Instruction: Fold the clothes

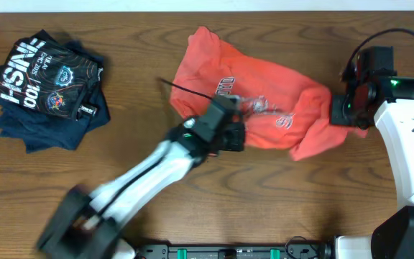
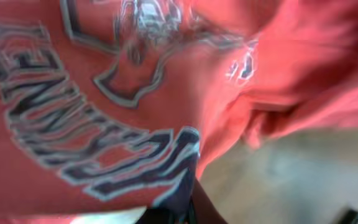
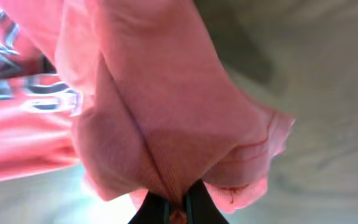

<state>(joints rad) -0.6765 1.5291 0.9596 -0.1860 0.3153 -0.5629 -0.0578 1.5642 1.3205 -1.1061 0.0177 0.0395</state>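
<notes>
My left gripper (image 1: 230, 134) and right gripper (image 1: 345, 108) each pinch the red-orange T-shirt (image 1: 268, 90), which lies bunched lengthwise between them.

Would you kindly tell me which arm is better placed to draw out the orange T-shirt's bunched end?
Probably the right: the right gripper is shut on that end of the T-shirt, while the left gripper grips beside the print.
</notes>
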